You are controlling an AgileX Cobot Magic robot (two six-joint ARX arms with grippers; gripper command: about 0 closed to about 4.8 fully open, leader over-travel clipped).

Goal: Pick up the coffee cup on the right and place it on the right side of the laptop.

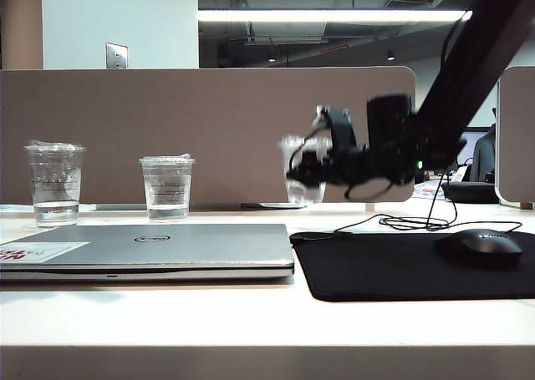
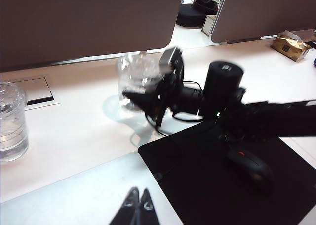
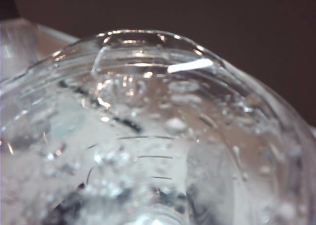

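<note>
Presently catalogued, largest first. Counter (image 1: 167, 313): pale, long, backed by a brown partition. Laptop (image 1: 159, 248): slim, silver-grey, lid shut, round dark logo on top, white sticker with red marks at its left corner; lies flat at the counter's front left. Mouse pad (image 1: 401, 267): black, just beside the laptop's right edge, carrying a black mouse (image 1: 483, 248). Right gripper (image 1: 311, 169): black, reaching in from the right behind the pad, its jaws clamped around the coffee cup (image 1: 303, 167). Coffee cup: clear plastic, lidded, a little liquid at the bottom, droplets and fine printed lines on its wall in the right wrist view (image 3: 158, 151); it appears raised off the counter near the partition. Left gripper (image 2: 136, 205): well above the laptop, jaws closed tip to tip, holding nothing. Two more clear cups (image 1: 56, 184) (image 1: 167, 188) stand behind the laptop.
</note>
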